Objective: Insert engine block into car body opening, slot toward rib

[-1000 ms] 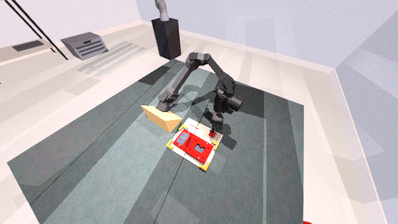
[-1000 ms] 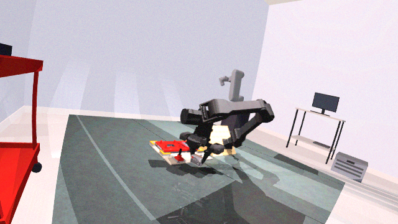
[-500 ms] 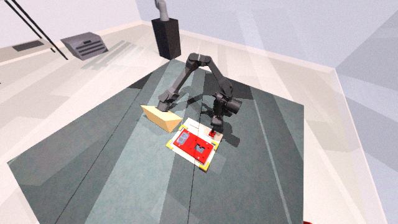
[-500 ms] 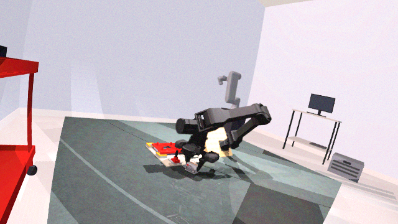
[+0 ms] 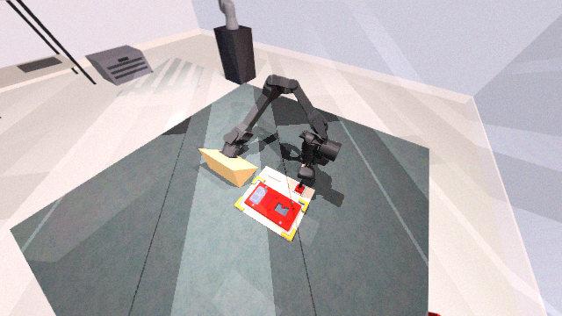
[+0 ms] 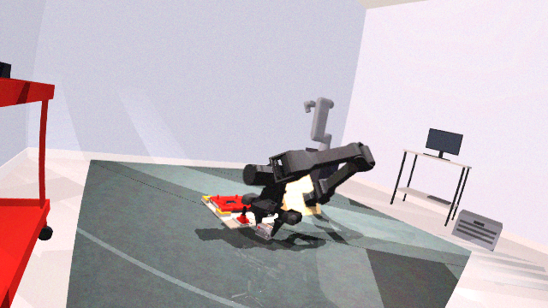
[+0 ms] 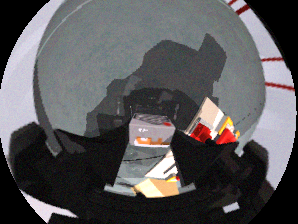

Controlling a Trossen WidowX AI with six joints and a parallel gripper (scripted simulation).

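Observation:
My gripper (image 5: pixel 306 175) (image 6: pixel 269 231) (image 7: pixel 149 125) is shut on the grey engine block (image 6: pixel 265 230) (image 7: pixel 148 129) and holds it low over the dark mat, just off the board's edge. The red car body (image 5: pixel 269 203) (image 6: pixel 224 200) (image 7: pixel 212 127) lies flat on a white board (image 5: pixel 276 177) (image 6: pixel 229 222) with yellow corners. Its grey opening (image 5: pixel 282 211) faces up and is empty. The block is apart from the car body, on the side of a small red stand. In the top view the gripper hides the block.
A small red stand with a black knob (image 5: pixel 300 189) (image 6: pixel 243 218) sits on the board's corner near the gripper. A tan wedge (image 5: pixel 228 167) (image 6: pixel 295 194) bears the arm's base. A red cart (image 6: pixel 21 214) stands far left, a desk (image 6: pixel 432 171) far right.

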